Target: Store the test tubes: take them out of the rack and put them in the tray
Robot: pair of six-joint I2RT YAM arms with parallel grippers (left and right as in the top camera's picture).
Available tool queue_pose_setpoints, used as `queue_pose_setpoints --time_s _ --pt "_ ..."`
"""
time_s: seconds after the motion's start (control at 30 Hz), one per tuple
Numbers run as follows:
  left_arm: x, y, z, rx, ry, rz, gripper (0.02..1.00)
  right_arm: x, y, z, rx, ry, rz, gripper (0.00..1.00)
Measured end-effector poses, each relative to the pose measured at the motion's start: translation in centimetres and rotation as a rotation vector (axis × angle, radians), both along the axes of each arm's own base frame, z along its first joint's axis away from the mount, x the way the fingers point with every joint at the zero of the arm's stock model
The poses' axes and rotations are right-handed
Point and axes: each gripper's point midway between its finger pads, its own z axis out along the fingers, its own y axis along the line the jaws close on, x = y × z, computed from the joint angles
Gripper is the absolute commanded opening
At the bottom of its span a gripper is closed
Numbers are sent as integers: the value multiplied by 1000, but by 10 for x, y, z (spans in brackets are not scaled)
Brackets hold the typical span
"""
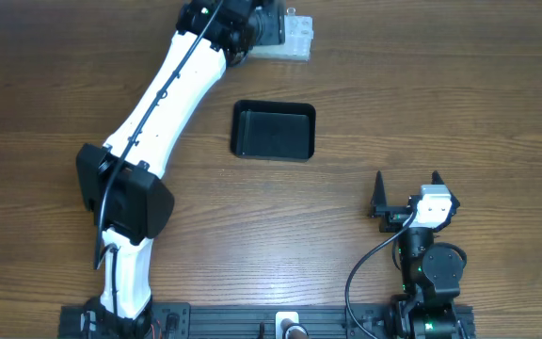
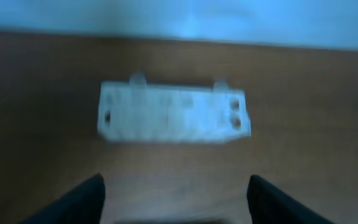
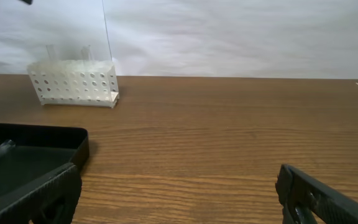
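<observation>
Nearest the arm bases, the right gripper (image 1: 407, 177) sits low over the brown wood-grain worktop (image 1: 459, 94) on the right side. Its two black fingers are spread wide w/ nothing btwn them. It is well apart from all the task items.

Farther up and toward the middle lies the black rectangular plastic tray (image 1: 273, 151) w/ rounded corners, flat on the worktop. From the top its floor looks bare. In the right wrist view a faint clear streak lies along the floor near one wall; can't tell if that is a tube or just a reflection.

Farthest out, near the worktop's back edge, stands the white translucent perforated rack (image 1: 292, 40), a long low block w/ rows of small holes in its side. It stands upright, well beyond the tray and not touching it. Two clear test tubes (image 3: 86, 53) stick up from its top, one toward each end, both upright. They're faint, so an exact count is uncertain.

The left arm, white w/ black joints, stretches diagonally from its base at bottom left all the way to the rack. The left gripper (image 2: 176, 183) hangs above the rack's near side. Its dark fingers are spread wide, about as wide as the rack's length as seen in the left wrist view, w/ bare worktop btwn them. It isn't touching the rack or tubes and holds nothing.

Behind the rack, a pale wall or backdrop meets the worktop's far edge.
</observation>
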Motion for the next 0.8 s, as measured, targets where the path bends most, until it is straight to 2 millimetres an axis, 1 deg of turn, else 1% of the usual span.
queue_pose_setpoints --time_s 0.1,0.17,0.27,0.47,0.63,0.8 --pt "19 3 -6 15 -51 8 864 0 0 0 0 0 0 991" --pt "28 6 -14 28 -63 21 871 0 0 0 0 0 0 993" --pt "42 9 -33 52 -73 37 866 0 0 0 1 0 0 993" --pt "67 4 -57 76 -130 24 860 0 0 0 0 0 0 993" --pt "83 -2 -60 65 -196 18 866 0 0 0 1 0 0 991" --pt "91 9 -69 72 -197 34 866 0 0 0 1 0 0 991"
